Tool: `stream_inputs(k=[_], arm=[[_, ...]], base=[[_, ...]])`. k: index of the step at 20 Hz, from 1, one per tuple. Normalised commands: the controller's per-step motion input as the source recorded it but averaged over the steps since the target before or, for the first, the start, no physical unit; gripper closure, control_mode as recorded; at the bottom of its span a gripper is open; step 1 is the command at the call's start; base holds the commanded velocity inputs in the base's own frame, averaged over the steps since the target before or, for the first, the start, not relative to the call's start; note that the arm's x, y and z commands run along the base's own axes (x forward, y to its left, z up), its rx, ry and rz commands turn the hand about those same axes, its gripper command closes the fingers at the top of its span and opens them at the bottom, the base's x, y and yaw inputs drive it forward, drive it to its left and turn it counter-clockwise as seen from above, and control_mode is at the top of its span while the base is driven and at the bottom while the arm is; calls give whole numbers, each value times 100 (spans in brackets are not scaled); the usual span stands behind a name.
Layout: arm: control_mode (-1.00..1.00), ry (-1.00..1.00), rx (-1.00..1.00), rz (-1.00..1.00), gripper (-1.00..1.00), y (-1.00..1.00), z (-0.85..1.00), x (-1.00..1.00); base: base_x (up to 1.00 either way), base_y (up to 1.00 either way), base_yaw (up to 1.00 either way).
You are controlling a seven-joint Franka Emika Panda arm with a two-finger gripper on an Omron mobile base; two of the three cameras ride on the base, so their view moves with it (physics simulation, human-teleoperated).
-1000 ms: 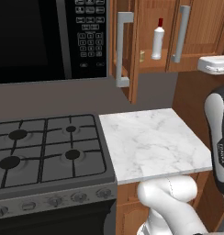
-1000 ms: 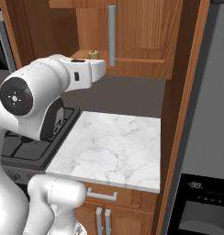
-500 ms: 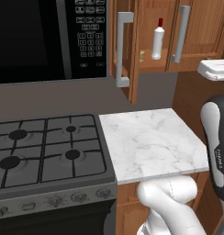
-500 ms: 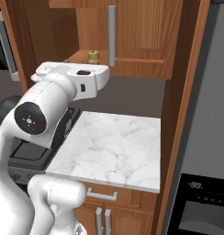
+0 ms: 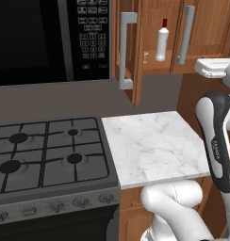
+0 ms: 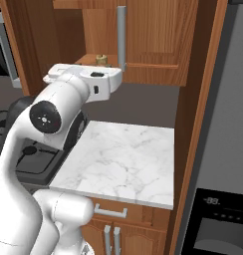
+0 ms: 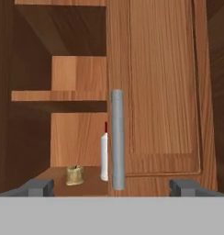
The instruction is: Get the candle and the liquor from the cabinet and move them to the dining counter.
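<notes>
Candle (image 7: 75,176) is seen on the bottom shelf of the open cabinet (image 7: 153,82), left of the liquor (image 7: 104,157); the bottle is partly hidden behind the grey bar handle (image 7: 117,139) of the closed right door. Both are upright, near each other, not touching. Gripper (image 7: 113,187) is held in front of the cabinet, fingertips (image 7: 39,187) spread wide, nothing between them. Marble slab (image 5: 154,146) is seen below, right of the stove (image 5: 46,155); microwave (image 5: 51,40) above the stove.
</notes>
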Motion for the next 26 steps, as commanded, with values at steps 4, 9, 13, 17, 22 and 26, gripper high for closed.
stream_inputs(k=[4,9,13,17,22,26], arm=[[-100,0,2,2,-100,-5,0,43],[-100,-3,3,6,-100,-13,0,37],[-100,-6,3,5,-100,-14,0,30],[-100,-10,2,5,-100,-7,-1,22],[-100,-10,1,2,-100,-1,-2,22],[-100,-4,0,0,-100,-3,0,19]], base=[[0,0,0],[0,0,0],[0,0,0],[0,0,0],[0,0,0],[0,0,0]])
